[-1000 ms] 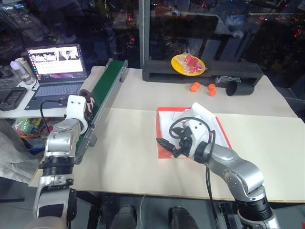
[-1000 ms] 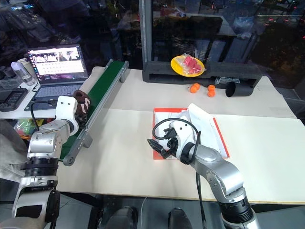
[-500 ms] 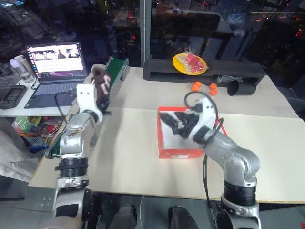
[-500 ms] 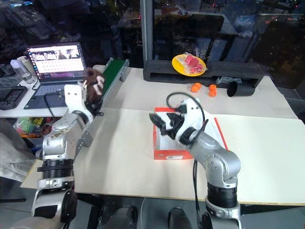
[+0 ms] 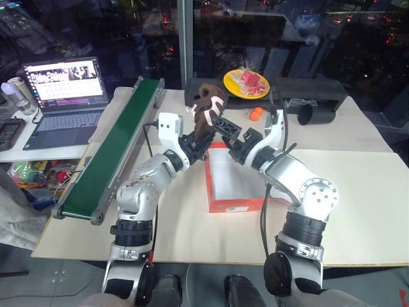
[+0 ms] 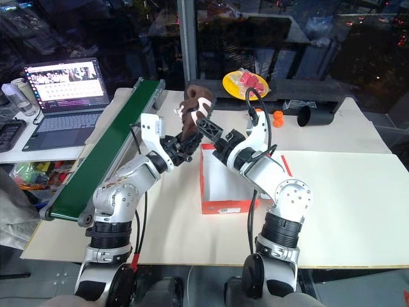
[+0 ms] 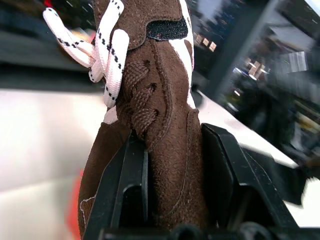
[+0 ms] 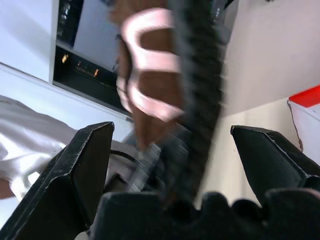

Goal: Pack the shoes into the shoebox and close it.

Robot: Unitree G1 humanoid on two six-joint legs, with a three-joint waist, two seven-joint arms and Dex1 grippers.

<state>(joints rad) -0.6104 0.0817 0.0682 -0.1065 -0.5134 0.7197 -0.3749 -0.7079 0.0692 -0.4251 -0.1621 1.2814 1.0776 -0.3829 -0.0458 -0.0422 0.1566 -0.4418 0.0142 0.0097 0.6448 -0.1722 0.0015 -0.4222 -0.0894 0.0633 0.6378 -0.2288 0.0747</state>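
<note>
One dark brown fuzzy shoe [image 5: 206, 110] with white laces stands upright in the air above the far left corner of the shoebox [image 5: 236, 206]. My left gripper [image 5: 197, 139] is shut on its lower part; in the left wrist view the shoe [image 7: 160, 115] sits squeezed between both fingers [image 7: 125, 190]. My right gripper [image 5: 231, 133] is open, just right of the shoe at about the same height, with nothing between its fingers [image 8: 85, 165]. The shoebox is orange-red and open, with a white inside. Its lid is mostly hidden behind my right arm.
A green conveyor belt [image 5: 115, 141] runs along the table's left side, with a laptop [image 5: 61, 83] beyond it. At the back are a long black block [image 5: 313, 94], a yellow plate [image 5: 246, 82], an orange ball [image 5: 255, 114] and a black cup [image 5: 313, 115] on its side.
My left gripper carried the shoe from the conveyor rightward and up to above the box. My right gripper rose from above the box, rolled, and now faces the shoe. The camera view shifted.
</note>
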